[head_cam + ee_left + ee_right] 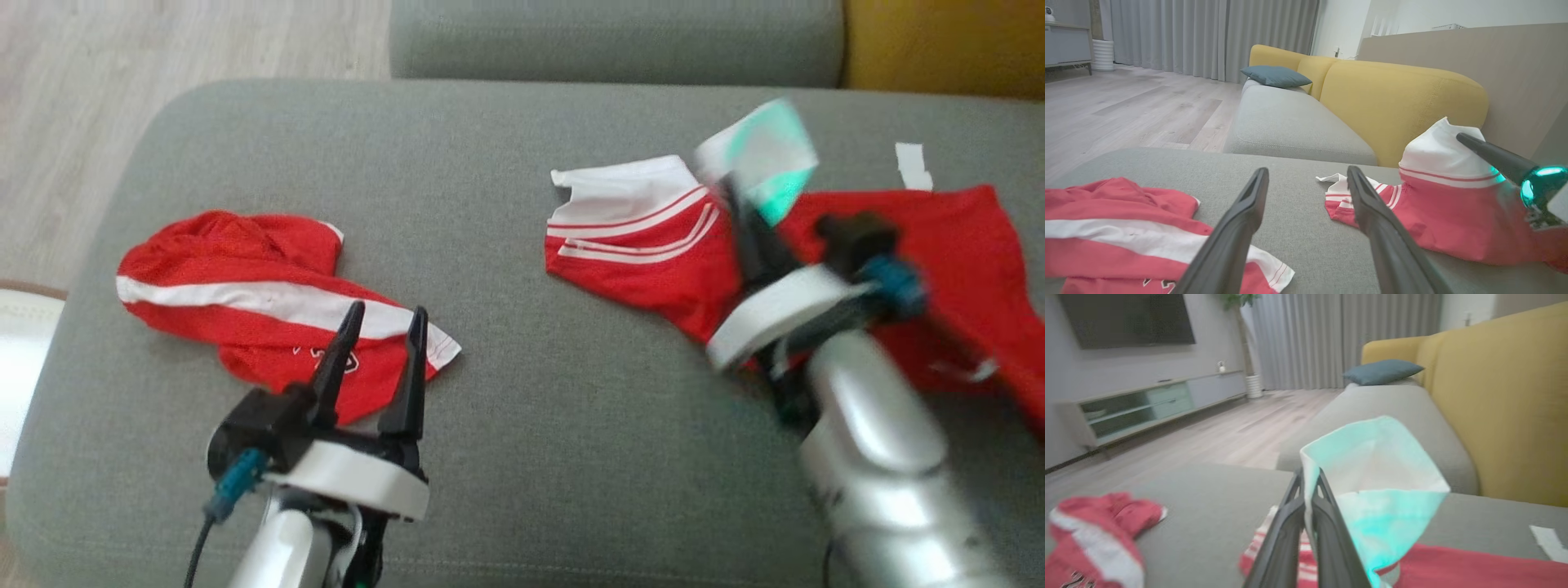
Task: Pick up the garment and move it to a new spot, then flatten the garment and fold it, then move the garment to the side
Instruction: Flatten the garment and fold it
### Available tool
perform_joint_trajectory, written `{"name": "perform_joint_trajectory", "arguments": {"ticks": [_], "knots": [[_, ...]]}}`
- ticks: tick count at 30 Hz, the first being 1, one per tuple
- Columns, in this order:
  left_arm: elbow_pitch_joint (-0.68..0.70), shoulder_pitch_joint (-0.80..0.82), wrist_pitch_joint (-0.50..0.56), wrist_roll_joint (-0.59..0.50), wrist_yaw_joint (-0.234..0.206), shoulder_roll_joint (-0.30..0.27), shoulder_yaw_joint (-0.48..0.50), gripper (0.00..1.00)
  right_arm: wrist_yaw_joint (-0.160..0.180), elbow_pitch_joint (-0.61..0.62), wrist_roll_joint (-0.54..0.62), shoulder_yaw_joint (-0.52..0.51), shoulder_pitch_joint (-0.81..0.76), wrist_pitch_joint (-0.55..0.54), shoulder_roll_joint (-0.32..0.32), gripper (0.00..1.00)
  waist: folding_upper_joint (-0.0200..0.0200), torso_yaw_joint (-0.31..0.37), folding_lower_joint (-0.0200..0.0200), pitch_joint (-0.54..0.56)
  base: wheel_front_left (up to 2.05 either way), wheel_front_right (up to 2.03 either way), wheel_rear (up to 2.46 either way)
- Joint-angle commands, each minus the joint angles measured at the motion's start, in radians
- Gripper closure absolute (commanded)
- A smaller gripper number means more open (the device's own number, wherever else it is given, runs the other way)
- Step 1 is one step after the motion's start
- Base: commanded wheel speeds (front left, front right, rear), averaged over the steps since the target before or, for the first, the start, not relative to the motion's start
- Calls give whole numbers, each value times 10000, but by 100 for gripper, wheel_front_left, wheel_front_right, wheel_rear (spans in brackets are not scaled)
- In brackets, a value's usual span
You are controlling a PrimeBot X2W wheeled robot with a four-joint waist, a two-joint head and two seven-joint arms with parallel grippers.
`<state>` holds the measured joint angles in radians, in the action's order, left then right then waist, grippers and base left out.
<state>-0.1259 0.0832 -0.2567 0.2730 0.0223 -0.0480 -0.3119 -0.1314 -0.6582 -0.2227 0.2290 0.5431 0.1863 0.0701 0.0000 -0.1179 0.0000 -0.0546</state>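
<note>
Garment (645, 263), sleeve (763, 151) pinched in right gripper (1307, 477); left gripper (387, 314) spread open by second red garment (229, 261), white scrap (913, 166) beyond

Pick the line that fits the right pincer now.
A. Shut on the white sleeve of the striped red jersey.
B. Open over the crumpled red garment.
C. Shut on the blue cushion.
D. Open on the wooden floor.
A: the right pincer has its fingers pressed together on the white sleeve of the striped red jersey, holding it up off the grey sofa seat.
</note>
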Motion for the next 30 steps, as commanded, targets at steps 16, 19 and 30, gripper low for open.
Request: {"name": "perform_joint_trajectory", "arguments": {"ticks": [16,19,30], "knots": [[248,-534,-51,4,-193,-22,449,0,7,619,-1067,6107,-1617,-823,274,0,0,-128,0,936,0,0,0],[294,-589,-51,21,-223,-22,496,0,7,653,-1308,5837,-1572,-781,575,0,0,101,0,1003,0,0,0],[345,-617,-51,115,-302,-22,530,0,7,1437,-212,911,-2816,-171,891,0,0,1174,0,1075,0,0,0]]}}
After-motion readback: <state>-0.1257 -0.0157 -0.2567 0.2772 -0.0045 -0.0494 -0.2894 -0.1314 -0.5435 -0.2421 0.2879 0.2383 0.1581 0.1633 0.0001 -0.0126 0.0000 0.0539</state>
